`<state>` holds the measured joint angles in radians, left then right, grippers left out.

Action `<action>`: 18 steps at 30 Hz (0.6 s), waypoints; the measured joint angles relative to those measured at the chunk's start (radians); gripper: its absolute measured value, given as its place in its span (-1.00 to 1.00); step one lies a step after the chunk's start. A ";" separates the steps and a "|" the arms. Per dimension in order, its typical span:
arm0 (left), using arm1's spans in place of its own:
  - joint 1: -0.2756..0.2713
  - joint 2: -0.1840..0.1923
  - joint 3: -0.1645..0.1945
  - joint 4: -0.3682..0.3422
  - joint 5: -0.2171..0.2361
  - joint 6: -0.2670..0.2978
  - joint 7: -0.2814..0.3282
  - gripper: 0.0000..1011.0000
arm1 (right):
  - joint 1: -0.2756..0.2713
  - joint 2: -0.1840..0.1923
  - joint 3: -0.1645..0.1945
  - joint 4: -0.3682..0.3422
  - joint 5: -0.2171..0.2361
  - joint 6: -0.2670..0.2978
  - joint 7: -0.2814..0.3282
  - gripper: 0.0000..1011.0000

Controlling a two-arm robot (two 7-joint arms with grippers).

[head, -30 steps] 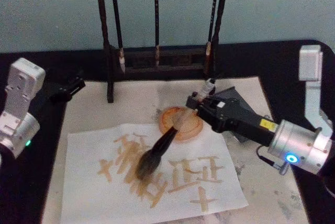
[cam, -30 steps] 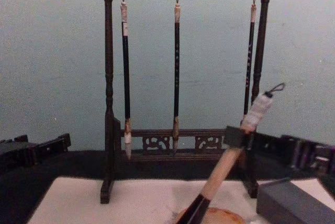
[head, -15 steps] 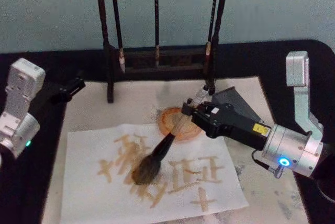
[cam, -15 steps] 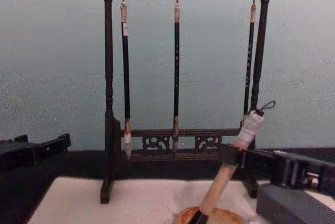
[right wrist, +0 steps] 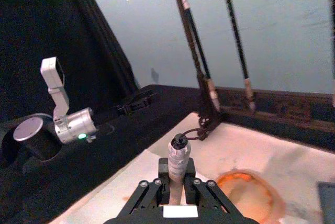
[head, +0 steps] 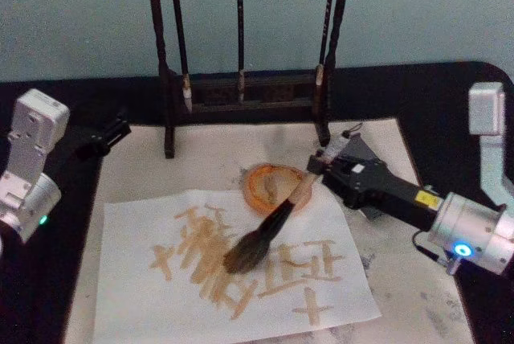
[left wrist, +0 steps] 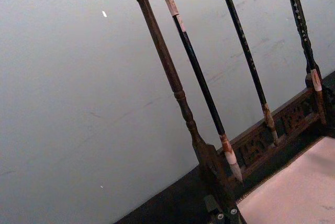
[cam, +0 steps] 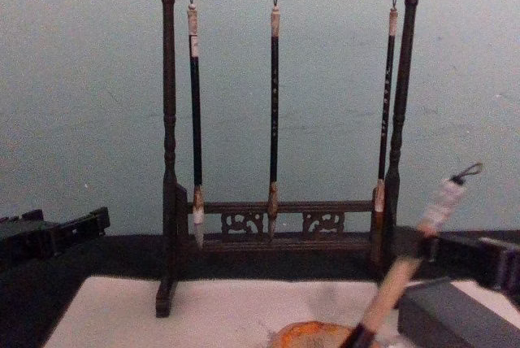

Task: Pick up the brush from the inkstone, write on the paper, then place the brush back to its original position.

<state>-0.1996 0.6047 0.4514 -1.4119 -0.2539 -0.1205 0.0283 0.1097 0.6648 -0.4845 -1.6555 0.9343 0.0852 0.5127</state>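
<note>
The brush slants down and to the left, its bushy dark bristles resting on the paper among tan strokes. My right gripper is shut on the pale handle near its whitish end, just right of the orange round inkstone. From the right wrist, the brush stands up between the gripper jaws. In the chest view the brush leans at the lower right over the inkstone. My left gripper stays parked at the left, off the paper.
A dark wooden rack with three slim hanging brushes stands at the back. A grey block lies behind my right gripper. The paper lies on a larger off-white mat on the black table.
My right gripper has shifted to the right with the brush. The bristles have slid right across the paper. The left arm has not moved.
</note>
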 joint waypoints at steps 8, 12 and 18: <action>0.000 0.000 0.000 0.000 0.000 0.000 0.000 0.98 | -0.071 0.051 0.080 -0.015 0.051 -0.031 0.019 -0.68; 0.000 0.000 0.000 0.000 0.000 0.000 0.000 0.98 | -0.108 0.073 0.122 -0.019 0.082 -0.047 0.030 -0.68; 0.000 0.000 0.000 0.000 0.000 0.000 0.000 0.98 | -0.147 0.095 0.176 -0.042 0.131 -0.062 0.051 -0.68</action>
<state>-0.1995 0.6047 0.4514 -1.4120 -0.2539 -0.1205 0.0283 -0.0372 0.7598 -0.3083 -1.6977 1.0650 0.0234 0.5638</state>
